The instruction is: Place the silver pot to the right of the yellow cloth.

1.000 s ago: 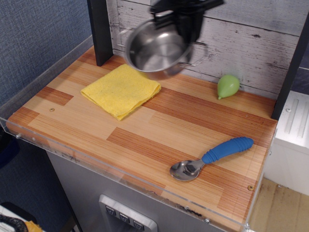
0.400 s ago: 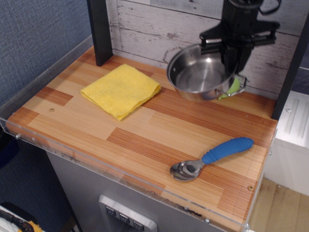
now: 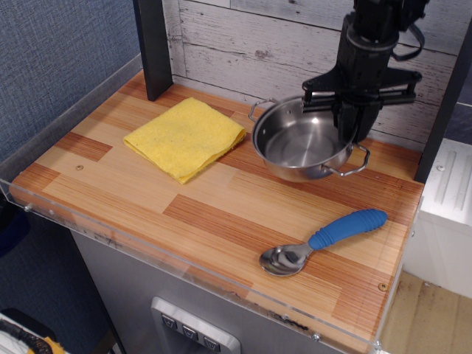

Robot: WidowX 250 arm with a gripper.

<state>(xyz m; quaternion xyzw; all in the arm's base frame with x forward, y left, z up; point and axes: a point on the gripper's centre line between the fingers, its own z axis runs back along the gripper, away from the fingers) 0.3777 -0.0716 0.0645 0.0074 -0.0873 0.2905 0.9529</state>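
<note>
The shallow round stainless-steel pot with two thin wire loop handles (image 3: 301,145) is seen low over, or already resting on, the striped wooden tabletop (image 3: 221,199); whether its base touches the wood cannot be told for certain. It lies at about three o'clock from the flat, bright yellow folded terry cloth (image 3: 186,137), just beside it with a narrow strip of bare wood between the two, so the carrying part of the task is judged to be essentially done. What is left, as far as can be judged, is for the pot to be set fully down, released, and the arm withdrawn. The black gripper (image 3: 352,118) comes down from above at the pot's rim on the two o'clock side, and its fingers appear pinched on that rim, though the contact itself is partly hidden by the arm's dark body. The pot therefore extends from the claw toward eight o'clock, its bowl open upward and empty. A metal spoon with a ribbed blue handle (image 3: 324,241) lies well apart at five o'clock from the pot, near the table's front edge, and is not involved.
</note>
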